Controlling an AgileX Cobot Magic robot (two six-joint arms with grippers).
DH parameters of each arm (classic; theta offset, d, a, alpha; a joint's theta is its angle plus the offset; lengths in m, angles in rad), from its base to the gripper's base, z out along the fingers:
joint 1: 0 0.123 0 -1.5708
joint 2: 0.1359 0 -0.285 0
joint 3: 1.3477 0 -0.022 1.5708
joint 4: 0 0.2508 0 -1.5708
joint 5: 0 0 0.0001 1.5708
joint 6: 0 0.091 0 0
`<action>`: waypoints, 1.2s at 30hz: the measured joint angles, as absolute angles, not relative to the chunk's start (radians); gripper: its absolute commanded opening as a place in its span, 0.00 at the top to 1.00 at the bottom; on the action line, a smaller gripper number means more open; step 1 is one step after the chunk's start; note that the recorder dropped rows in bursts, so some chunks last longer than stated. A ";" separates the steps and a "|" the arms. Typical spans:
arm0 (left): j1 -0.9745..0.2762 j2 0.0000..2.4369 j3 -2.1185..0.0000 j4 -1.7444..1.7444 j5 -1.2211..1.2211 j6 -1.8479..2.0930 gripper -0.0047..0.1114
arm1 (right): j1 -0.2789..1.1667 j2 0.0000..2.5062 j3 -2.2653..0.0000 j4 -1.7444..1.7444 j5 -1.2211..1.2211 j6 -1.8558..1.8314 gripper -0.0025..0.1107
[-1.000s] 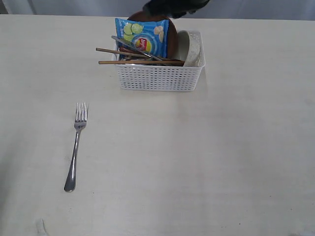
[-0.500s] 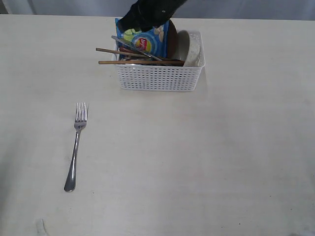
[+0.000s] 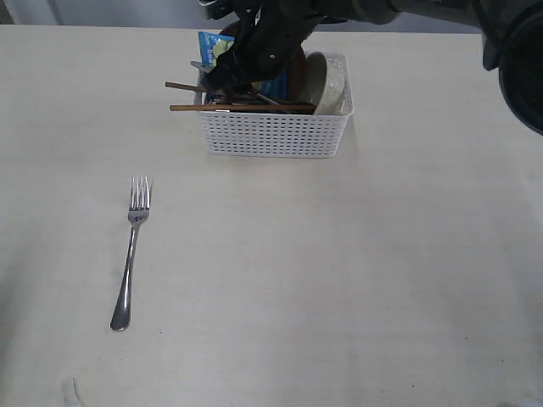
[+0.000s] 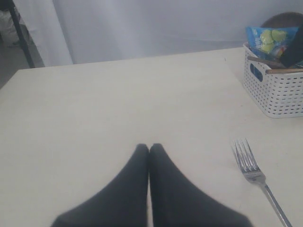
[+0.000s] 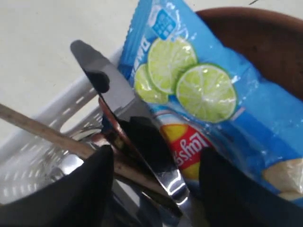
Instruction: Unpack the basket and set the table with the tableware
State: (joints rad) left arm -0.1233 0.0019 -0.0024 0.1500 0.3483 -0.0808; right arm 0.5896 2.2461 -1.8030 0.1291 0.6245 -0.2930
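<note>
R gripper (image 3: 227, 85) reaches into the basket (image 3: 276, 134) at the far side of the table (image 3: 382, 254). Its jaws are spread apart w/ nothing grasped. In the R wrist view the steel knife (image 5: 128, 113) runs betw. its two fingers, blade leaning against the blue snack bag (image 5: 208, 94). The brown plate (image 5: 265, 38) stands behind the bag. Two chopsticks (image 3: 191, 107) stick out over the basket's left rim. The off-white bowl (image 3: 333, 85) stands on edge at its right end. The fork (image 3: 130, 254) lies flat on the table, well apart from the basket, on the left, tines pointing to the far side. L gripper (image 4: 149, 149) is clenched, tips touching, empty, held high, well away from the fork's tines.
</note>
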 measured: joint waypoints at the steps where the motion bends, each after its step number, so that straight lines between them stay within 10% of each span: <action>1: -0.123 0.002 -0.002 0.150 0.348 -0.081 0.96 | 0.590 2.249 -1.804 0.129 0.624 -0.293 0.51; 9: -0.123 0.002 -0.002 0.150 0.348 -0.081 0.96 | 0.588 2.267 -1.812 0.137 0.608 -0.293 0.58; 18: -0.123 0.002 -0.002 0.150 0.348 -0.081 0.96 | 0.586 2.307 -1.817 0.130 0.580 -0.307 0.97; 36: -0.123 0.002 -0.002 0.150 0.348 -0.081 0.96 | 0.586 2.228 -1.815 0.123 0.647 -0.308 0.98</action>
State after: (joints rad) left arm -0.1233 0.0019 -0.0024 0.1500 0.3483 -0.0808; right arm 0.5859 2.2281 -1.8154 0.1226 0.6472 -0.3078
